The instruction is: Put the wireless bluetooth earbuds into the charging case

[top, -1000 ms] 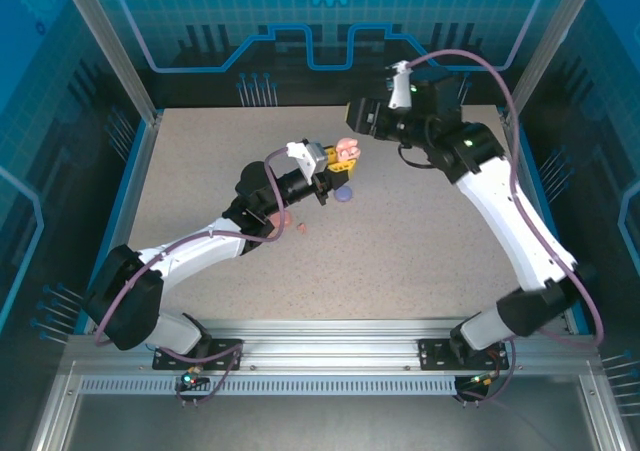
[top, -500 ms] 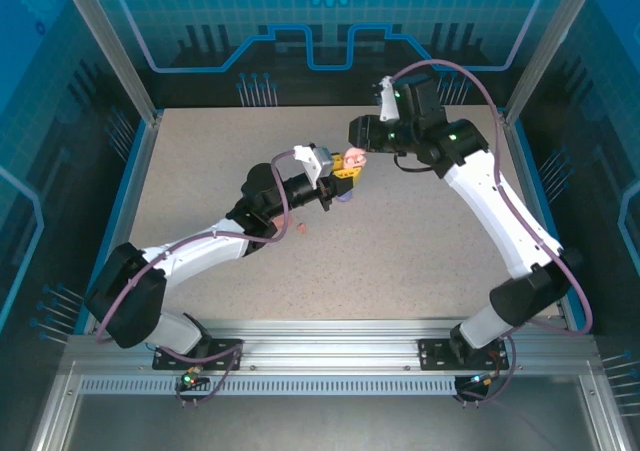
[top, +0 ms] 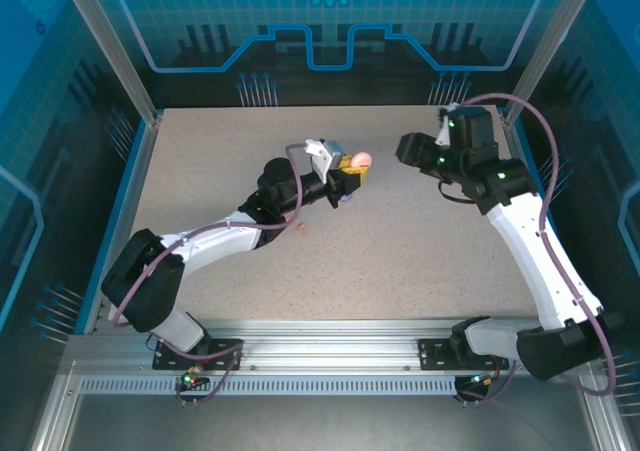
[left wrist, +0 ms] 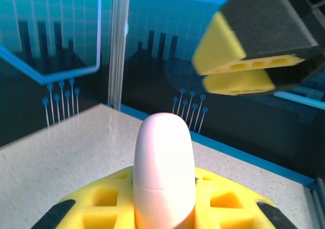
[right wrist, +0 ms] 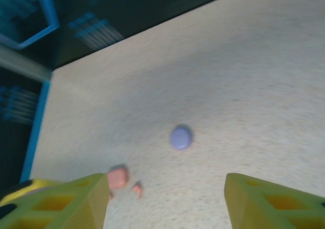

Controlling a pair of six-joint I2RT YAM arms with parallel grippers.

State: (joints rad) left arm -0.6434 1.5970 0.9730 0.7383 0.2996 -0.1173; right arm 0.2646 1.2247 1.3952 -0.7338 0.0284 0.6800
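While clenching pink case (left wrist: 164, 168) in left gripper (top: 349, 167), right gripper (right wrist: 166, 191) released: finishing step, imo. Next: set down and release pink case.

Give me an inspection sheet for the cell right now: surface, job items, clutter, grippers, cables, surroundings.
Surface: speckled beige tabletop, no spills seen.
Job's things: pink case closed, held upright; purple case lying on the tabletop; coral piece with a smaller coral bit close beside it, both too blurred to identify.
Clutter: nothing seen.
Grippers: left gripper shut on the pink case; right gripper open, empty, apart from the pink case.
Cables: left cable and right cable loop along their arms.
Surroundings: blue panels behind; metal rail at the near edge.
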